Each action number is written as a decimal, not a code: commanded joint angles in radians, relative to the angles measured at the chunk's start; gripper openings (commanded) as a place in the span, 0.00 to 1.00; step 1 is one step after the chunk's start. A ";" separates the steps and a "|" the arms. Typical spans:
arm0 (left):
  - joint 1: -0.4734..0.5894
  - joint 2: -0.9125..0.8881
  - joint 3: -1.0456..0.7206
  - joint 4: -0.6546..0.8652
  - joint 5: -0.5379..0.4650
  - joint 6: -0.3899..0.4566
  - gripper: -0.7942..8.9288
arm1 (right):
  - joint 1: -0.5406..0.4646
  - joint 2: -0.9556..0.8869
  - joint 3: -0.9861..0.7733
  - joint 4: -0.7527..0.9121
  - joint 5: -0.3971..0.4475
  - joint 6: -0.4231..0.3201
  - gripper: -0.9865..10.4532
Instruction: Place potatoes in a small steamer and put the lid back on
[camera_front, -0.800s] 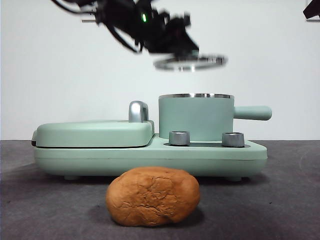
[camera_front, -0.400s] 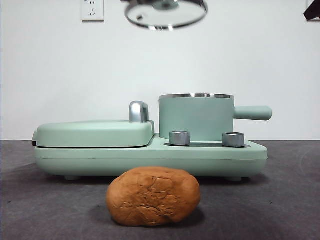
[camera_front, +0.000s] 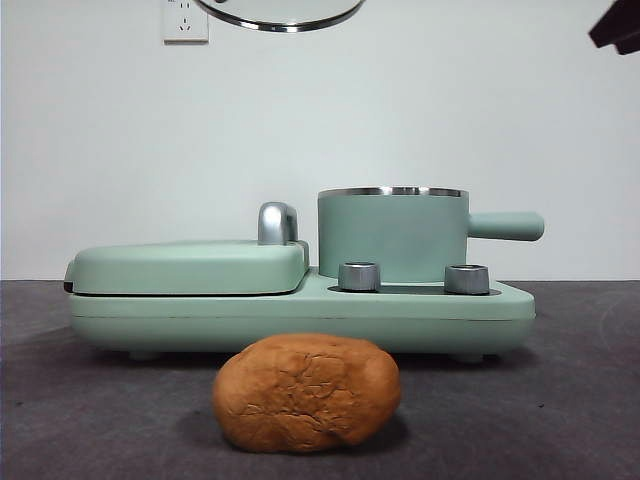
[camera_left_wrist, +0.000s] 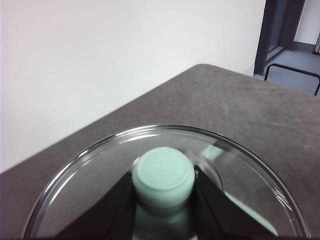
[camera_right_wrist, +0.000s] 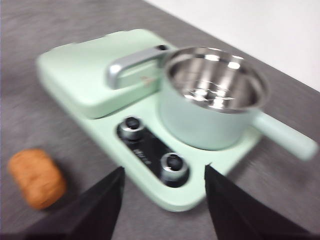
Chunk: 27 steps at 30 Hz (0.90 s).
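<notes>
On the grey worktop (camera_front: 560, 400), potato (camera_front: 306, 392) lies before open pot (camera_front: 392, 235); left gripper (camera_left_wrist: 163, 192) clamps lid (camera_left_wrist: 100, 170) knob overhead, right gripper (camera_right_wrist: 162, 192) spread empty.

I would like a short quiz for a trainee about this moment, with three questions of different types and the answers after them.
1. True or false: the lid sits on the small steamer.
2. Which gripper holds the lid's knob? A) left gripper B) right gripper C) neither
3. Fill the gap: the potato lies on the ____ in front of the green appliance.

Key
1. False: the pot is open and shows a bare steel inside; the lid hangs high above.
2. A: its jaws close on the knob; the right gripper is open and holds nothing.
3. table.
</notes>
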 joint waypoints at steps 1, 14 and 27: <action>-0.001 -0.085 -0.074 0.026 -0.022 -0.009 0.09 | 0.070 0.027 0.015 -0.013 0.003 -0.057 0.33; 0.051 -0.471 -0.428 -0.093 -0.125 -0.108 0.09 | 0.396 0.330 0.056 0.002 0.103 -0.080 0.38; 0.065 -0.613 -0.436 -0.201 -0.149 -0.144 0.09 | 0.528 0.703 0.110 0.198 0.102 -0.087 0.46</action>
